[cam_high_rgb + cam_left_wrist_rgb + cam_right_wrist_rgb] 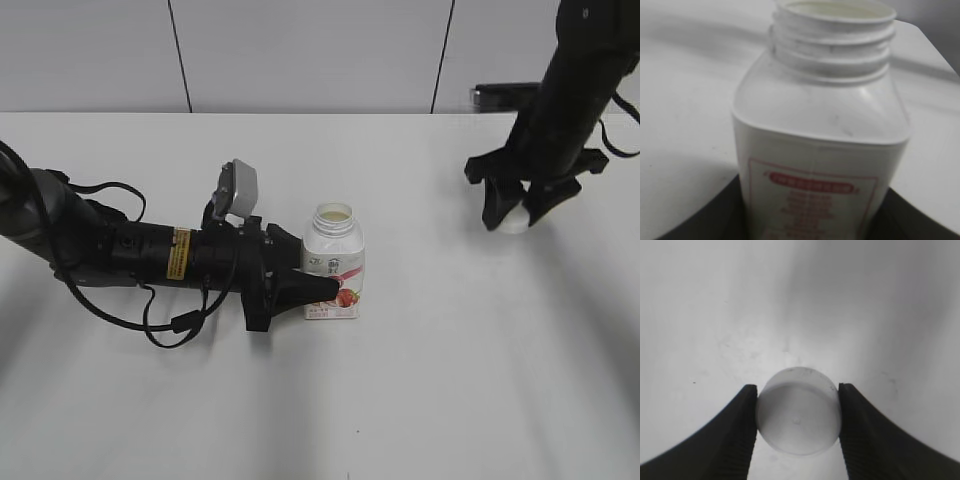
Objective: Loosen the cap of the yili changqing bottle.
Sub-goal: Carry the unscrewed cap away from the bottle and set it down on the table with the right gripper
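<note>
Exterior view shows the bottle (333, 265) standing upright on the white tabletop (420, 380), its threaded neck uncovered, with the left claw (325, 287) clamped around its labelled body from the left. Well apart at the far right, the right claw (798, 412) grips the white cap (799, 412) between both fingers, low over the tabletop.

Bottle (333, 268) upright, uncapped, white cap (798, 411) well apart
</note>
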Action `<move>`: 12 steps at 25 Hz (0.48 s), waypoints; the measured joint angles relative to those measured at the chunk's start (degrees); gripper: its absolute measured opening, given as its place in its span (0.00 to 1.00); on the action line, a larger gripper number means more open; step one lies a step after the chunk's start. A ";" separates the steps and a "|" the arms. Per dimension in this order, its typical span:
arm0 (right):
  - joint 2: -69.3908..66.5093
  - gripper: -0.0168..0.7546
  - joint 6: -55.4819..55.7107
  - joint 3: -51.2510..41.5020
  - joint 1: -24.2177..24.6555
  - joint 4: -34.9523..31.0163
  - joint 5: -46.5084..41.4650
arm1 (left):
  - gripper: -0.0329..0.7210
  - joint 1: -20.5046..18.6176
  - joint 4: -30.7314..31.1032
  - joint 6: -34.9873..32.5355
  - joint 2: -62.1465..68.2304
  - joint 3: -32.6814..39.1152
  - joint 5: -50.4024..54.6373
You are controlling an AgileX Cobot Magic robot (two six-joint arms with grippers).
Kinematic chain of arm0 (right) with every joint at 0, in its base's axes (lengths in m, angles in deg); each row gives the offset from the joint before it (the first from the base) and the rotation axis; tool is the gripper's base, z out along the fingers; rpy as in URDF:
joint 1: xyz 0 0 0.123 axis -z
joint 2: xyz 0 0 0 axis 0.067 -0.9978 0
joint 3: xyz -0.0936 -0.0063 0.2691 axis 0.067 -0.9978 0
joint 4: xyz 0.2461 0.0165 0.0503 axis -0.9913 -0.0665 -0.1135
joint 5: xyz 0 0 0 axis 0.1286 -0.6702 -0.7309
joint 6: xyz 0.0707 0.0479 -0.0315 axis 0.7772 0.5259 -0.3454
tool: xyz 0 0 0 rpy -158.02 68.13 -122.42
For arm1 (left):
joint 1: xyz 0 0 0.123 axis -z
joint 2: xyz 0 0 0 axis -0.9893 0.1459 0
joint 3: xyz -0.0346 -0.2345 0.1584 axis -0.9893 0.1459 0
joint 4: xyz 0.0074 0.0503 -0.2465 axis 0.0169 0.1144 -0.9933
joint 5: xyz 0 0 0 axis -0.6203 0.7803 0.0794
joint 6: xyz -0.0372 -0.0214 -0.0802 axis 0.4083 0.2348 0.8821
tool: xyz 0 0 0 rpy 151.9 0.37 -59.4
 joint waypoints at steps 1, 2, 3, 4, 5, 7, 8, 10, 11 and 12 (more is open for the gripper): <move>0.24 0.53 0.49 -2.41 0.22 0.00 1.26 | 0.53 0.00 0.00 0.00 0.00 0.00 0.00; 0.53 0.52 0.89 -4.67 0.53 -0.05 2.45 | 0.53 0.00 0.00 0.00 0.00 0.00 0.00; 0.98 0.52 1.27 -6.40 0.65 -0.05 3.62 | 0.53 0.00 0.00 0.00 0.00 0.00 0.00; 1.41 0.52 1.51 -8.24 0.78 -0.07 4.53 | 0.53 0.00 0.00 0.00 0.00 0.00 0.00; 1.85 0.52 1.71 -9.83 0.90 -0.07 5.53 | 0.53 0.00 0.00 0.00 0.00 0.00 0.00; 2.53 0.52 1.84 -11.91 1.01 -0.19 7.27 | 0.53 0.00 0.00 0.00 0.00 0.00 0.00; 2.72 0.52 1.91 -12.52 1.01 -0.37 7.84 | 0.53 0.00 0.00 0.00 0.00 0.00 0.00; 2.74 0.52 2.01 -12.88 1.01 -0.91 8.44 | 0.53 0.00 0.00 0.00 0.00 0.00 0.00; 2.74 0.52 2.09 -13.00 1.01 -1.13 8.61 | 0.53 0.00 0.00 0.00 0.00 0.00 0.00; 2.68 0.52 2.24 -13.00 1.01 -1.37 8.74 | 0.53 0.00 0.00 0.00 0.00 0.00 0.00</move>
